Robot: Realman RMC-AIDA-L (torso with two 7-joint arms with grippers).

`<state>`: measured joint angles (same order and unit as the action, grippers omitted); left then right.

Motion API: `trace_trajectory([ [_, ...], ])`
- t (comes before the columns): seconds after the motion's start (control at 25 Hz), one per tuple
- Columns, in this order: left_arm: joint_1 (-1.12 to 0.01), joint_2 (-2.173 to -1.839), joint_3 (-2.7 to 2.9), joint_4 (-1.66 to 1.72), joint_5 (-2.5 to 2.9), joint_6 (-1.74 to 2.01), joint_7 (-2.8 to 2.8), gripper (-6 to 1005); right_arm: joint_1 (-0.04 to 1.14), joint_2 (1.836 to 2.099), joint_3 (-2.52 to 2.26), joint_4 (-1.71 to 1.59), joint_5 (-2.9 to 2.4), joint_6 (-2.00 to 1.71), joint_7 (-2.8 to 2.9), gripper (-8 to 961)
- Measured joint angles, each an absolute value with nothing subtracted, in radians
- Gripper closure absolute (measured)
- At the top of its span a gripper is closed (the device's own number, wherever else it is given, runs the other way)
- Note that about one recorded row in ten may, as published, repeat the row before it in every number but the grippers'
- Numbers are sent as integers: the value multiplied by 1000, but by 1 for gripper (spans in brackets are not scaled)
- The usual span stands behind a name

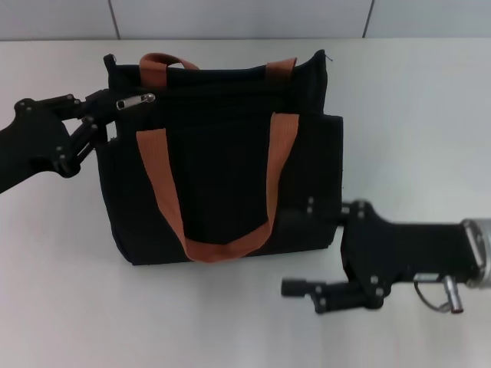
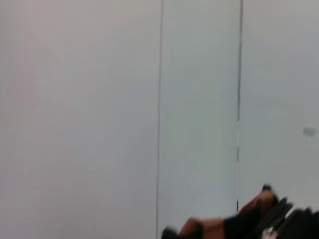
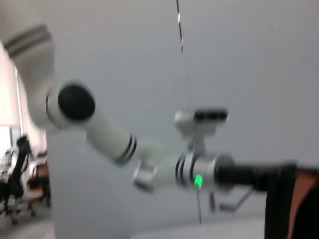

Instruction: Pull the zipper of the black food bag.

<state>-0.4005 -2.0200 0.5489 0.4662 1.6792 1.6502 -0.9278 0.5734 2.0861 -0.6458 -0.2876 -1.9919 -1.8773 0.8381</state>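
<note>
Black food bag (image 1: 222,161) upright, silver zipper (image 1: 135,100) beside left end effector (image 1: 103,115), grip unclear, right end effector (image 1: 307,249) spread.

black food bag (image 1: 222,176), orange-brown handles (image 1: 165,199), silver zipper (image 1: 135,100)

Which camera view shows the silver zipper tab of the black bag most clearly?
The head view: the zipper lies in plain sight at the black food bag's top, beside the left claw. The left wrist view shows only the bag's edge; the right wrist view shows no zipper.
</note>
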Motion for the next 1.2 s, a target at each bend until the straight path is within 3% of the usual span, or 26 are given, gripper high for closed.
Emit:
trace_trajectory([
  [0.28,-378,-2051,549,465,1663,1726,-826,902,617,2086,-651,-259,-1824,-1903,929,144],
  [0.4,-374,-2063,549,466,1657,1729,-793,969,680,2084,-644,-275,-1775,-1889,1158,143],
  [0.88,-385,-2066,549,456,1628,1729,-752,968,831,2076,-724,-527,-1776,-1778,1879,143],
  [1.2,-393,-2065,549,455,1625,1718,-761,969,925,2046,-919,-611,-1814,-1669,2172,177],
])
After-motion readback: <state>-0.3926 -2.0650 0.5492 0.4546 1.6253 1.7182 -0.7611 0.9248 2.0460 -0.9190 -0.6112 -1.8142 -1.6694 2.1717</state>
